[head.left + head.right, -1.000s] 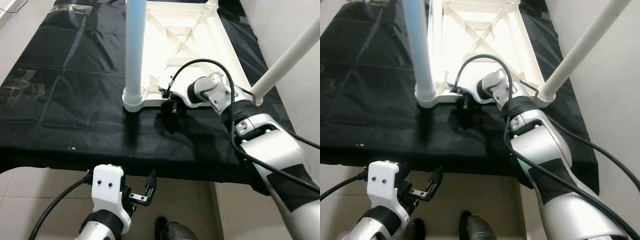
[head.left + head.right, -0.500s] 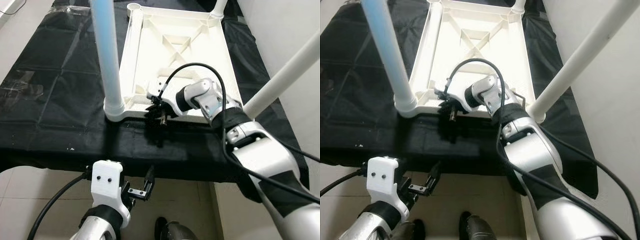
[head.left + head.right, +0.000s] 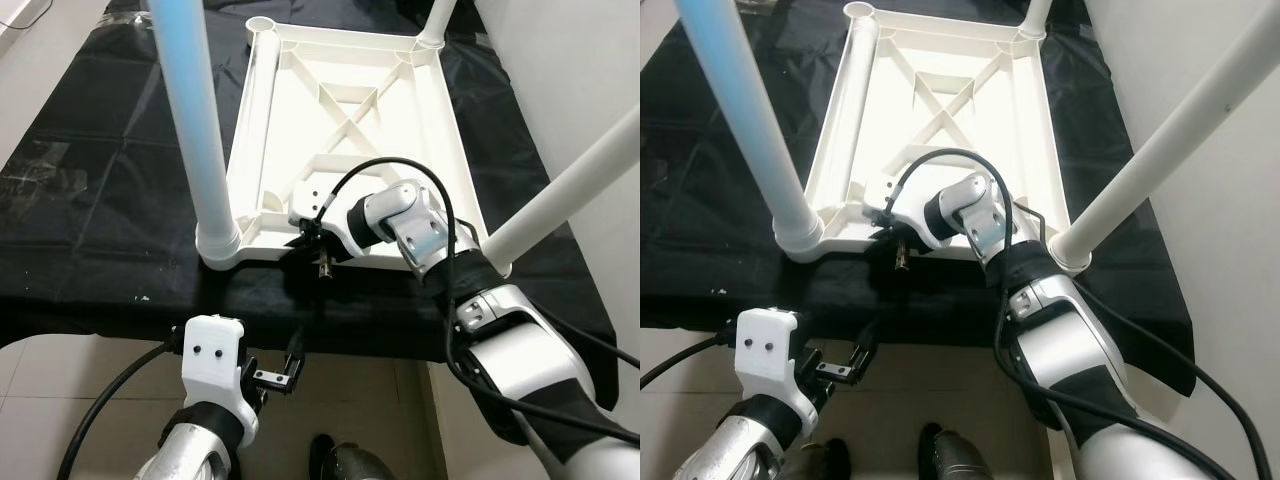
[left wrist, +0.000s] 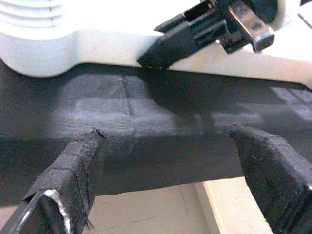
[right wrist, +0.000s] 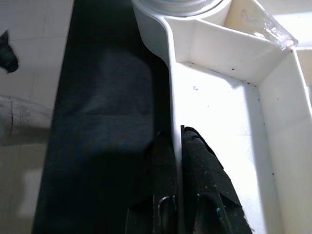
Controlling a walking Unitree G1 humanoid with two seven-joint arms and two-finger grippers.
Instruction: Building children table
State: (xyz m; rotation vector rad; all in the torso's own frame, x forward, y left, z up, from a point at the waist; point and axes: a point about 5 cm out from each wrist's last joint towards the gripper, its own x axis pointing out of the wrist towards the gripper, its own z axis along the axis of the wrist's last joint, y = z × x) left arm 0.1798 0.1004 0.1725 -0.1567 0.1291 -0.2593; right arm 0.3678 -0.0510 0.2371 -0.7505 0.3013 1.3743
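A white children's table (image 3: 345, 120) lies upside down on a black-covered surface (image 3: 90, 180). Three legs stand up from its corners: a pale blue one at the near left (image 3: 195, 130), a white one at the near right (image 3: 570, 190) and one at the far right (image 3: 435, 20). The far-left socket (image 3: 262, 22) holds nothing. My right gripper (image 3: 305, 240) is shut on the table's near rim (image 5: 170, 73), with one finger (image 5: 202, 165) inside the frame and one outside. My left gripper (image 3: 285, 368) is held open just in front of the surface's front edge, its fingers (image 4: 73, 165) spread with nothing between them.
A white wall (image 3: 600, 60) runs close along the right side of the surface. Tiled floor (image 3: 60, 400) lies below the front edge, where my feet (image 3: 345, 465) stand. The black cloth stretches bare to the left of the table.
The table's near end has slid left and toward me with my right gripper on its rim. The near-left leg now stands further left. The left gripper has hardly moved.
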